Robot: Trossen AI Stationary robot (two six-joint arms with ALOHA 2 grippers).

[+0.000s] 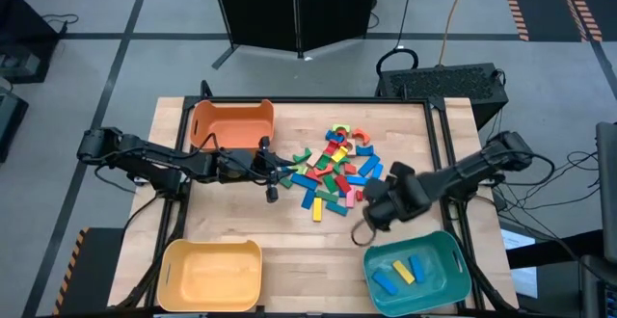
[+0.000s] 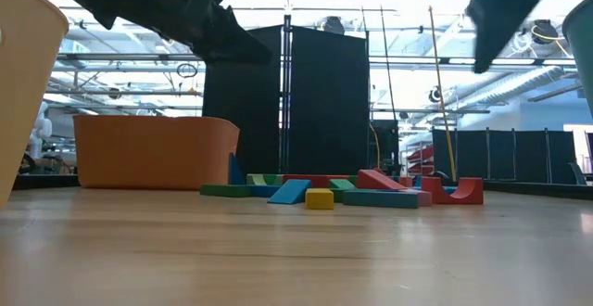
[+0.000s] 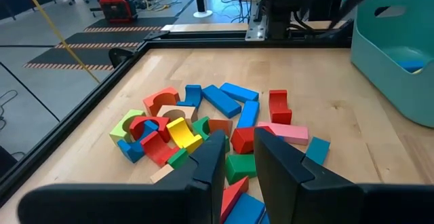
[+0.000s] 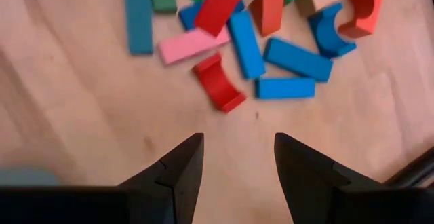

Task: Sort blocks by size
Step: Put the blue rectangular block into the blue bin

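Most of the sorting is still waiting to be done. The small painted wooden blocks (image 1: pixel 333 171) are lying in a loose heap at the middle of the light wooden table (image 1: pixel 289 241), and this heap serves as the landmark here. Only a few blocks, two blue bars and one yellow bar as far as the high view shows, are sitting inside the teal plastic bin (image 1: pixel 453 260), which is standing on the near right side of the heap. The orange plastic bin (image 1: pixel 231 120), on the far left of the heap, and the yellow plastic bin (image 1: pixel 212 275), on the near left of it, are both showing no blocks.

The left gripper (image 1: pixel 272 175) is hovering at the heap's left edge, its dark fingers (image 3: pixel 207 166) standing slightly apart with nothing between them. The right gripper (image 4: pixel 234 159) is hanging over bare wood just right of the heap, between it and the teal bin, with its fingers apart and empty, pointing toward a red arch block (image 4: pixel 218 81) and some blue bars.

Judging by this, roughly two dozen blocks are remaining.
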